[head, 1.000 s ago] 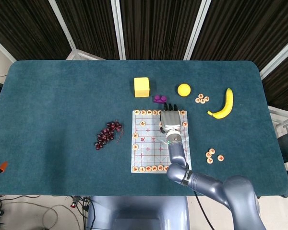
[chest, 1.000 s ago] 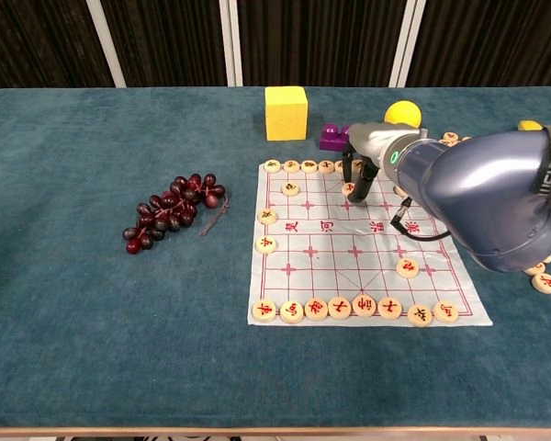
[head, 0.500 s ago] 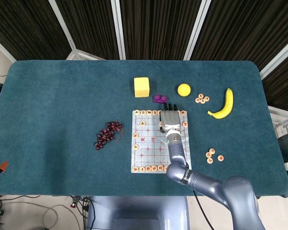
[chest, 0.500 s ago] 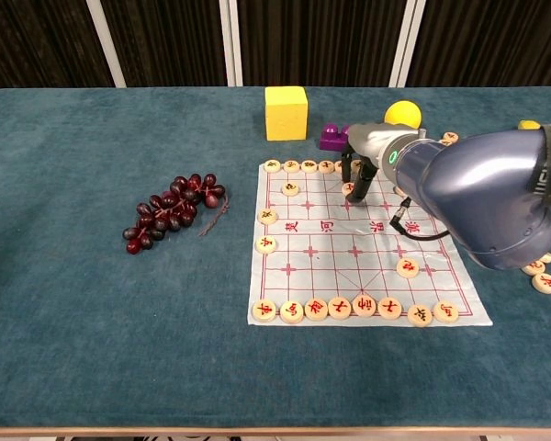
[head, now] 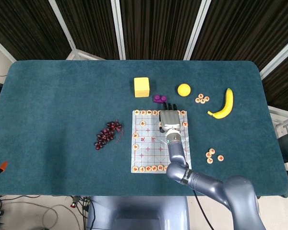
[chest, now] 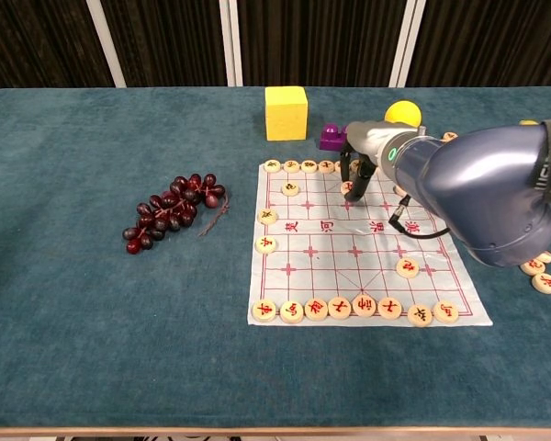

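Right hand: the right hand (head: 170,120) reaches over the far end of the chess board (chest: 321,253), fingers (chest: 353,175) pointing down at a chess piece (chest: 349,188); whether they grip it or only touch it cannot be told.
Chess piece: a small round pale wooden disc with a red character, lying flat on the board's far rows, just under the fingertips.
Board: a white sheet with a red grid; rows of discs line its near and far edges.
Left hand: not seen in either view.
Around: a purple block (chest: 332,138), yellow cube (chest: 286,112) and yellow ball (chest: 403,113) beyond the board; dark grapes (chest: 170,210) to its left; a banana (head: 223,105) far right.
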`<state>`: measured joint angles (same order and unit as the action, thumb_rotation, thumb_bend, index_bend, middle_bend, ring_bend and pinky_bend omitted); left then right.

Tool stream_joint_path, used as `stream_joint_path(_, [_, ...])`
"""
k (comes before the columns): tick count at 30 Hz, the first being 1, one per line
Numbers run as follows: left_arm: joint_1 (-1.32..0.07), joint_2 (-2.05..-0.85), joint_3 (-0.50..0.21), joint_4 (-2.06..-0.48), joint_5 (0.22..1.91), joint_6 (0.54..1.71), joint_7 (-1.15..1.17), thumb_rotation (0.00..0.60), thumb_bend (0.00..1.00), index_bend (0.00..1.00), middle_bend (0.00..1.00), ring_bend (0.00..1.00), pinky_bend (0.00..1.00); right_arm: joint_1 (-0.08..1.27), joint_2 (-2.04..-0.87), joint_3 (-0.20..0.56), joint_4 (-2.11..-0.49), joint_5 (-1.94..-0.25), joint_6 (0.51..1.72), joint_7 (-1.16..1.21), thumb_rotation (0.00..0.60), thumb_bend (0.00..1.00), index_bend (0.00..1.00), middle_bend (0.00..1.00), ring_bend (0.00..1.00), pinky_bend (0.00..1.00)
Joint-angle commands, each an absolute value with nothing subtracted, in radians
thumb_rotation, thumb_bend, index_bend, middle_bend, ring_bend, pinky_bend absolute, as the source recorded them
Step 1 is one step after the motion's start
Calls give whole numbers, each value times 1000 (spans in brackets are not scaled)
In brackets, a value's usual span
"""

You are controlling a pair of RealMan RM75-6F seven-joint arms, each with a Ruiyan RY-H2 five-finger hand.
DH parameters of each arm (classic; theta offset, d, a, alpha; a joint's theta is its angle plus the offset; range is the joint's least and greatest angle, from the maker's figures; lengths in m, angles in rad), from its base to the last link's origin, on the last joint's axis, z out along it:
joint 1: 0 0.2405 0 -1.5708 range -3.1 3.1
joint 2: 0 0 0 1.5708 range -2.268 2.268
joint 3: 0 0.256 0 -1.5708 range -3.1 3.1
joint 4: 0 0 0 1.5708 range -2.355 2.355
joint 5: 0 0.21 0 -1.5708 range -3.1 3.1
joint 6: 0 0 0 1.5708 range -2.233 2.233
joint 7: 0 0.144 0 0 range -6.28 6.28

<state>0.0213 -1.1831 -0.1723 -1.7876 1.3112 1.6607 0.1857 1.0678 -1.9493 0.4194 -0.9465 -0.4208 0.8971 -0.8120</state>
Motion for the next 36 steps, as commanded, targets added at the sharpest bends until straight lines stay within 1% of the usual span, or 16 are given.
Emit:
stream_joint_path(1, [21, -1183, -172, -1787, 1311, 1660, 186, 600, 26, 25, 0, 0, 41, 1068, -1945, 425, -952, -418, 899, -810, 600, 374, 525, 0, 0, 23])
stream_joint_path(9, [21, -1183, -176, -1787, 1306, 1662, 186, 600, 26, 25, 0, 0, 41, 1061, -1901, 427, -1005, -403, 914, -830, 600, 374, 525, 0, 0, 23])
stream_joint_path(20, [23, -1183, -174, -1791, 1311, 1667, 188, 600, 26, 25, 0, 0, 41, 1043, -1827, 401, -1091, -352, 925, -883, 600, 373, 525, 0, 0, 23])
stream_joint_path(36, [21, -1185, -175, -1790, 1308, 1666, 193, 600, 26, 25, 0, 0, 42, 1044, -1818, 370, -1076, -323, 917, -887, 600, 374, 525, 0, 0, 23])
